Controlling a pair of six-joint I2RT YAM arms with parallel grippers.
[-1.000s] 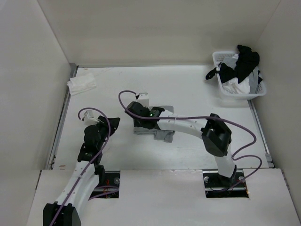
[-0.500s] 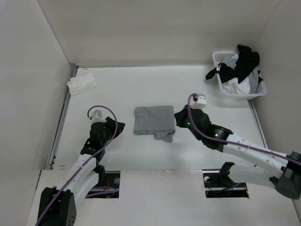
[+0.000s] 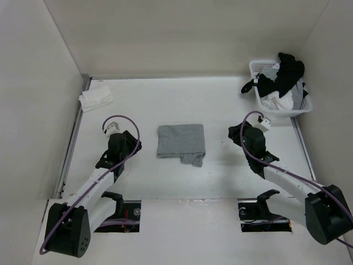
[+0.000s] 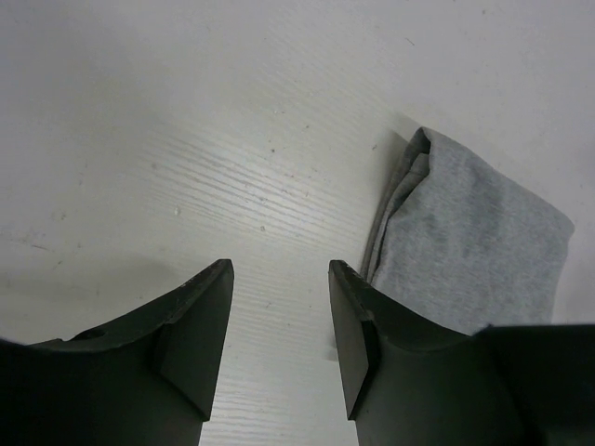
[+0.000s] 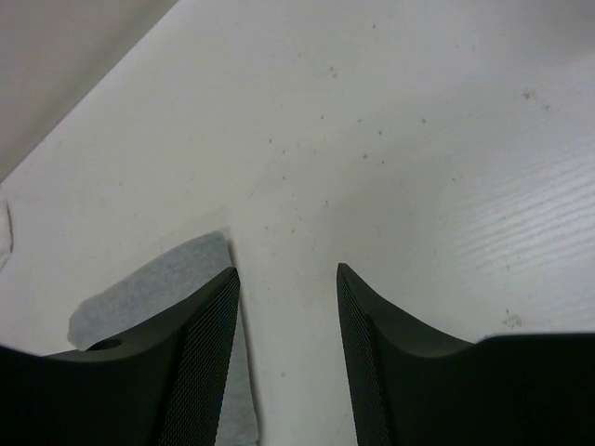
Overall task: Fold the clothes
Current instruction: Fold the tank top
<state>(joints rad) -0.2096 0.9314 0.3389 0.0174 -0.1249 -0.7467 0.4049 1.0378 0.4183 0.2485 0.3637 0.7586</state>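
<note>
Both empty, jaws part open: left gripper (image 4: pixel 279 271), right gripper (image 5: pixel 284 269). T-shirt (image 3: pixel 181 142) folded, desk (image 3: pixel 165 99) centre; soft light limp knit, probably best pinched at stacked edge near corner.

A white plastic basket (image 3: pixel 299 110) sits at the far right corner of the pale surface (image 3: pixel 165 102), heaped with black, white and grey garments (image 3: pixel 285 74) — one black piece hangs over its rim. A crumpled white cloth (image 3: pixel 95 97) lies at the far left corner.

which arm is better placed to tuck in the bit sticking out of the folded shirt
Probably right: the loose flap sticks out of the T-shirt at its near right corner, nearer the open right gripper.
</note>
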